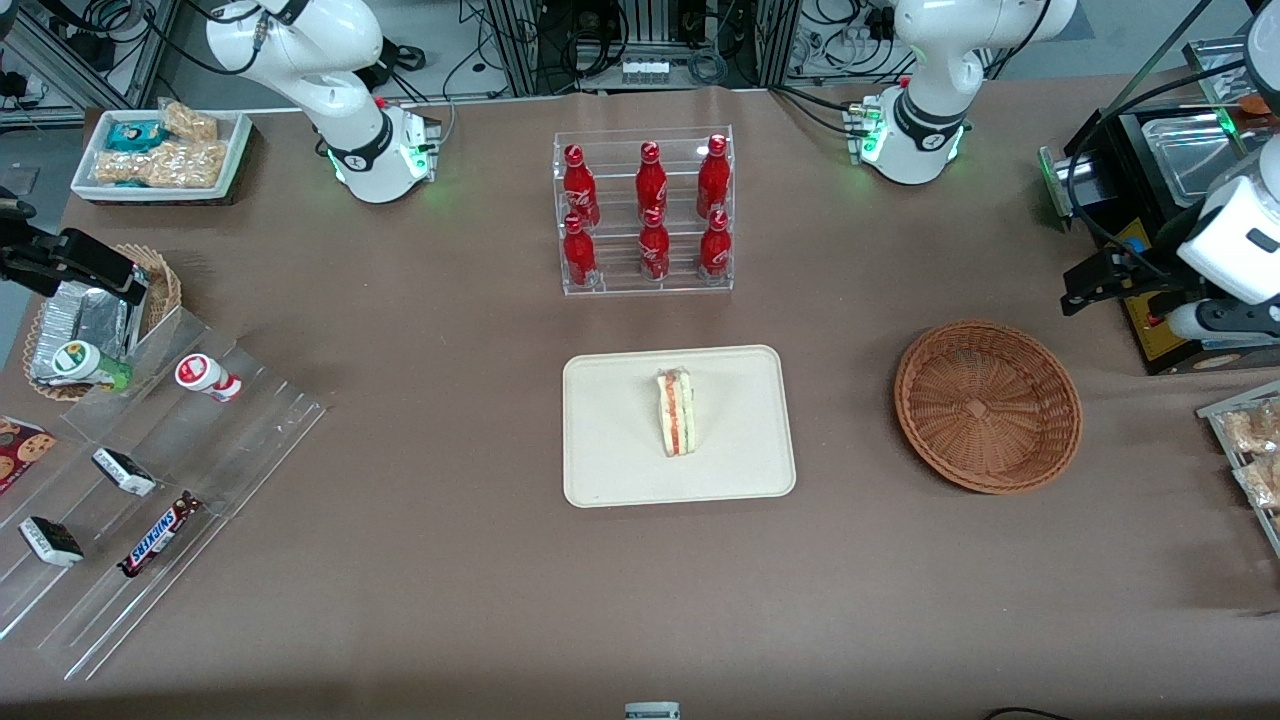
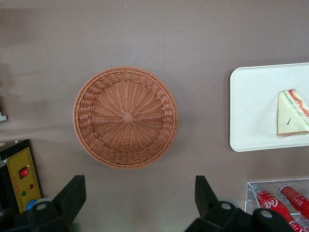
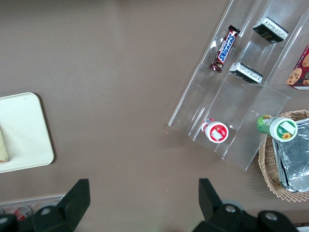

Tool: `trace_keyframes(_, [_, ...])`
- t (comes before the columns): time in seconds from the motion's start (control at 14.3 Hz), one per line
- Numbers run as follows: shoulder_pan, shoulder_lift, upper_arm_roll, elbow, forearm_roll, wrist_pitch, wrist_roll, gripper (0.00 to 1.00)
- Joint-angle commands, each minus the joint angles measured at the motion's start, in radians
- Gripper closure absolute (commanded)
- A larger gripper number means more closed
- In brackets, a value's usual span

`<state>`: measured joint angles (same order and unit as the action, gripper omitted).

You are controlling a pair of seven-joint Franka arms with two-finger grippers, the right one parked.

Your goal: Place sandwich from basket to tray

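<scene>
The sandwich (image 1: 675, 412) lies on the cream-beige tray (image 1: 620, 470) in the middle of the table, its red and green filling showing along the cut edge. The reddish-brown wicker basket (image 1: 988, 405) stands empty beside the tray, toward the working arm's end. My left gripper (image 1: 1090, 285) hangs open and empty above the table, just outside the basket's rim and farther from the front camera than the basket. The left wrist view shows the basket (image 2: 126, 117), the tray (image 2: 251, 111), the sandwich (image 2: 292, 113) and the gripper's spread fingertips (image 2: 72, 195).
A clear rack of red cola bottles (image 1: 645, 215) stands farther from the front camera than the tray. A black machine (image 1: 1160, 200) sits close to the gripper. A snack tray (image 1: 1250, 450) is at the working arm's end. Acrylic shelves with snacks (image 1: 150, 500) lie toward the parked arm's end.
</scene>
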<state>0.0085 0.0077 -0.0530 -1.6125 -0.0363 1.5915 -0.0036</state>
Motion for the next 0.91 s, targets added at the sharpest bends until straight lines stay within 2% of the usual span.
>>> trace_keyframes(0.0, [-0.031, -0.014, 0.007, 0.029, 0.016, -0.056, 0.014, 0.0])
trace_keyframes(0.14, [-0.036, -0.009, 0.001, 0.066, 0.012, -0.087, 0.01, 0.0])
trace_keyframes(0.84, [-0.036, -0.002, -0.014, 0.06, 0.012, -0.082, 0.014, 0.0])
